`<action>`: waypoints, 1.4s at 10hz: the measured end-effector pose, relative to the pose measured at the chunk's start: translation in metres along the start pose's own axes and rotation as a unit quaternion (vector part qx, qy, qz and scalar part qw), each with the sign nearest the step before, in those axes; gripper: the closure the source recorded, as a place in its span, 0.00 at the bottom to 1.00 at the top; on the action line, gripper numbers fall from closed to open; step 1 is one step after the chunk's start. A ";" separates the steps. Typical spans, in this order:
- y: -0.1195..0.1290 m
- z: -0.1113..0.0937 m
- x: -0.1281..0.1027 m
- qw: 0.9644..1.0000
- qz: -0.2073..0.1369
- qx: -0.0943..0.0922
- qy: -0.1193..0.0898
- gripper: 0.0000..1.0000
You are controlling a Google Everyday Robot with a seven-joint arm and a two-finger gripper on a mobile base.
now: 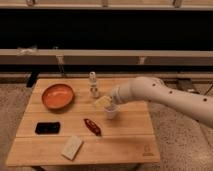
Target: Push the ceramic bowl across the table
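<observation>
The ceramic bowl [57,96] is orange-red, wide and shallow, and sits at the back left of the light wooden table [125,135]. My white arm reaches in from the right. My gripper [104,103] hangs over the table's middle, right above the small white cup [111,111], well to the right of the bowl and apart from it.
A small white bottle [93,84] stands behind the gripper. A dark red object [92,126], a black phone-like slab [47,128] and a pale sponge-like block [72,147] lie on the front half. A small dark mark [145,149] is near the front right corner.
</observation>
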 end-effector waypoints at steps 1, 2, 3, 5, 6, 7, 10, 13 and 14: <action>0.006 0.012 -0.012 1.000 -0.018 -0.009 0.005 0.20; 0.020 0.036 -0.033 0.998 -0.051 -0.027 0.016 0.20; 0.028 0.053 -0.046 0.996 -0.071 -0.039 0.025 0.20; 0.044 0.100 -0.073 0.989 -0.124 -0.063 0.052 0.20; 0.050 0.122 -0.083 0.984 -0.151 -0.072 0.065 0.20; 0.053 0.137 -0.086 0.979 -0.170 -0.077 0.075 0.20; 0.060 0.193 -0.080 0.959 -0.241 -0.091 0.120 0.20; 0.059 0.231 -0.072 0.940 -0.288 -0.096 0.155 0.20; 0.059 0.241 -0.067 0.934 -0.302 -0.097 0.166 0.20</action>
